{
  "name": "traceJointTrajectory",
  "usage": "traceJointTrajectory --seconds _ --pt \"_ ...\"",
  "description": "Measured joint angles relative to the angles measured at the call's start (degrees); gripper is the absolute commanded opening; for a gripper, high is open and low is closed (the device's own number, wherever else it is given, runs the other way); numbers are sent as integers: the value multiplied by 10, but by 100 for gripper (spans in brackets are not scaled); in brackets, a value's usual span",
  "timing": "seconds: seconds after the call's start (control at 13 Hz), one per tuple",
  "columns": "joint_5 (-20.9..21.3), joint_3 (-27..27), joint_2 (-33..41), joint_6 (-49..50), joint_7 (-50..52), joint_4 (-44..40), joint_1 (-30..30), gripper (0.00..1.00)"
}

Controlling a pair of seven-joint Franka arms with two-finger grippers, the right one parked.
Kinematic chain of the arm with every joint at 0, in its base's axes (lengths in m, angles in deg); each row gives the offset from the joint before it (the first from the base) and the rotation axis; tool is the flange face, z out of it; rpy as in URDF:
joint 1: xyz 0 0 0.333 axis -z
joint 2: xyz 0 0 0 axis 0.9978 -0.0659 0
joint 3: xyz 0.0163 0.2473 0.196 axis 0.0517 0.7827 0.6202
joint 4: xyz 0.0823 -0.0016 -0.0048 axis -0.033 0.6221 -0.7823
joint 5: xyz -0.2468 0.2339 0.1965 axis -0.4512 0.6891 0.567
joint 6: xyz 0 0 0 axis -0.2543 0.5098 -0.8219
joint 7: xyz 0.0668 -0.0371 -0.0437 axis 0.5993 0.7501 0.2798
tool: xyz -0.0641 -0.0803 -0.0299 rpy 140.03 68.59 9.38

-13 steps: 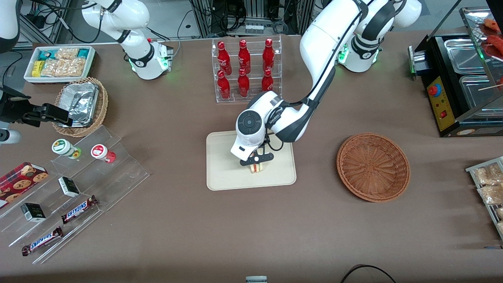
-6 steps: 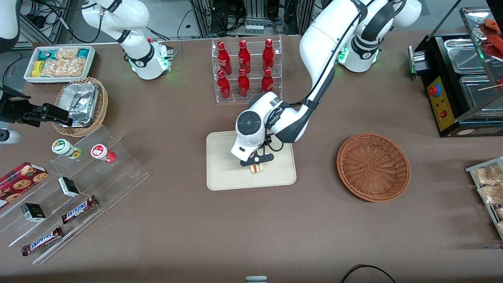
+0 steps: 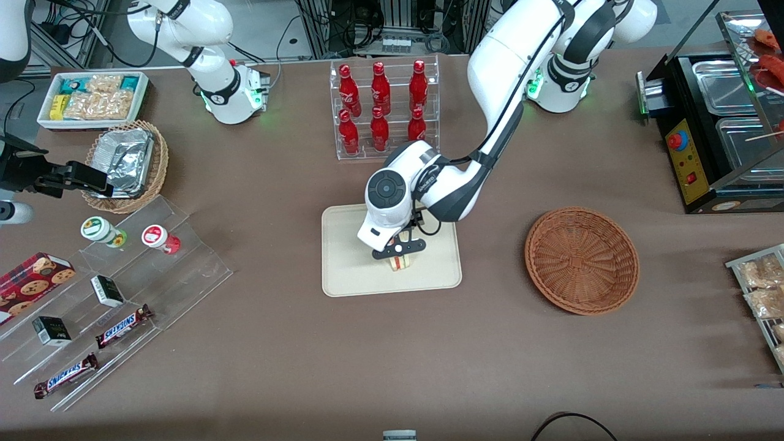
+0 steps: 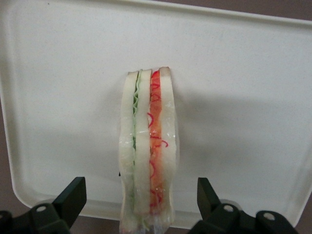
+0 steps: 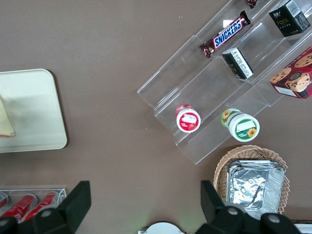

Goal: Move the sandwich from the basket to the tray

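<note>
One sandwich stands on its edge on the tray, cut side showing green and red filling, between the spread fingers of the claw, which do not touch it. One basket sits on the tabletop toward the working arm's end, well apart from the tray. Legible writing: "SNICKERS" on two candy bars on the clear stepped rack. Six red bottles stand in a clear stand farther from the front camera than the tray. Against one second ago, the arm's wrist has shifted slightly; sandwich, tray and basket are unchanged.
</note>
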Motion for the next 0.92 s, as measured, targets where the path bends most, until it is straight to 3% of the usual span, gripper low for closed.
traceJointTrajectory --seconds 0.54,0.92 --pt "2 3 29 29 -5 -24 -10 100" --pt "17 6 74 67 -87 -31 -29 100"
